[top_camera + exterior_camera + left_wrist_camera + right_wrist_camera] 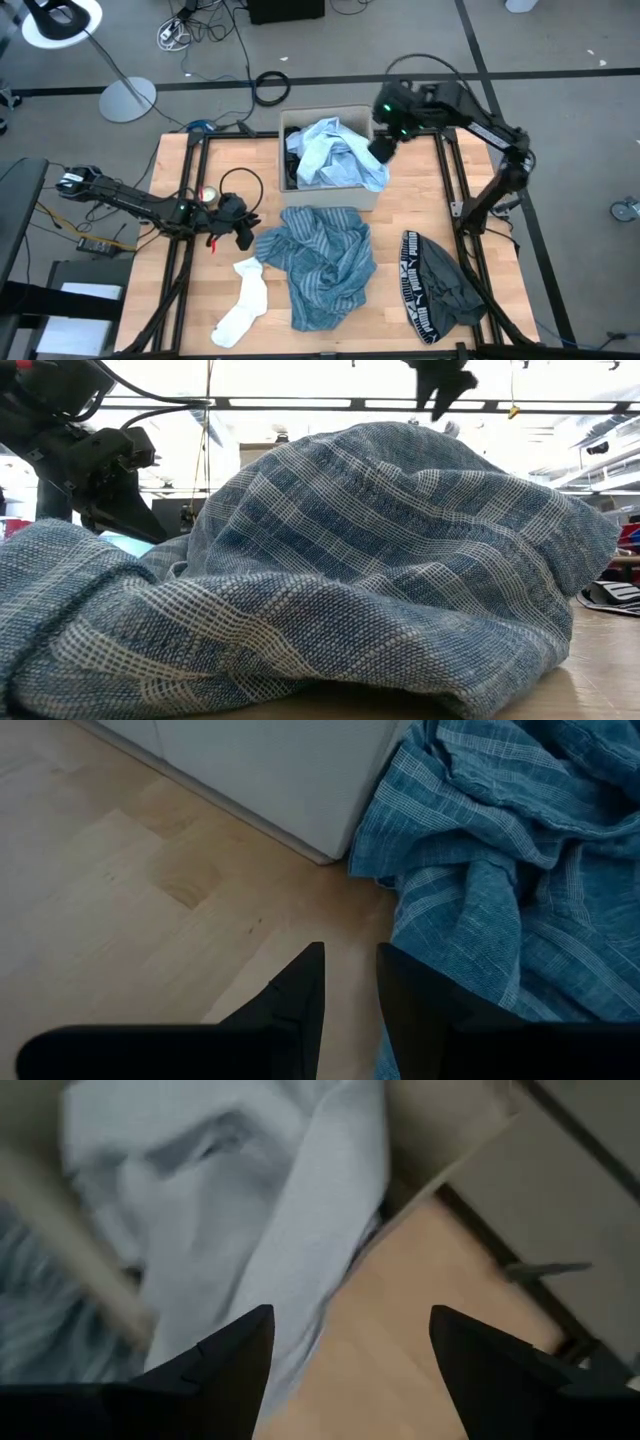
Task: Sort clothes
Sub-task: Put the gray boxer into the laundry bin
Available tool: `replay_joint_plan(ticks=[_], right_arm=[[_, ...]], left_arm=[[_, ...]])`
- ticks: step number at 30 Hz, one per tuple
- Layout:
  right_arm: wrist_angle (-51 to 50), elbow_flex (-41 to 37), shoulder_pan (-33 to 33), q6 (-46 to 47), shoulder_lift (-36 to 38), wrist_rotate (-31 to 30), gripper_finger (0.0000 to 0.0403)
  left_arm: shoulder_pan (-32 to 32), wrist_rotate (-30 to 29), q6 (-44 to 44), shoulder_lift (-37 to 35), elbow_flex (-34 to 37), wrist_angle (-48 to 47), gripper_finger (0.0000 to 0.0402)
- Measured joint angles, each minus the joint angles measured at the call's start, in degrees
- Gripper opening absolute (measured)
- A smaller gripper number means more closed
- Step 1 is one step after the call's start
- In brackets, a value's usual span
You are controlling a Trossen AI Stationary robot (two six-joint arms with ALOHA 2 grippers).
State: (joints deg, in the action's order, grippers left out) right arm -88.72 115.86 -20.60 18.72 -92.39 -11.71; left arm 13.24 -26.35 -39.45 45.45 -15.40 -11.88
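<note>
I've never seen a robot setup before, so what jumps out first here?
A crumpled blue striped shirt sprawls mid-table, with a white sock just to its left. Behind it, a box overflows with a pale blue shirt, and the right claw hangs open at its right edge.

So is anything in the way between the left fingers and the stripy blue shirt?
Nothing visible. The left gripper has its fingers a little apart over bare table, and the striped shirt lies right beside it. The box stands farther off, to the side, not between them.
</note>
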Motion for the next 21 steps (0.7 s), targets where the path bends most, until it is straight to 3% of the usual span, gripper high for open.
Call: replay_joint_plan(ticks=[3,9,16,21], right_arm=[[-0.19,-3.45,4.08,3.3,4.07,-0.26,0.0265],[-1.36,-17.61,14.92,18.04,13.35,-7.48,0.0259],[-0.98,-38.21,29.21,41.26,22.72,-7.62,0.0256],[0.37,-51.11,37.93,57.27,24.85,-5.89,0.0255]], left_arm=[[0.02,-0.02,-0.05,0.02,0.0,0.11,0.0099],[0.01,-0.15,-0.01,0.02,0.0,0.33,0.0099],[0.02,-0.2,-0.01,0.02,0.0,0.35,0.0099],[0.01,-0.2,-0.01,0.02,0.0,0.42,0.0099]])
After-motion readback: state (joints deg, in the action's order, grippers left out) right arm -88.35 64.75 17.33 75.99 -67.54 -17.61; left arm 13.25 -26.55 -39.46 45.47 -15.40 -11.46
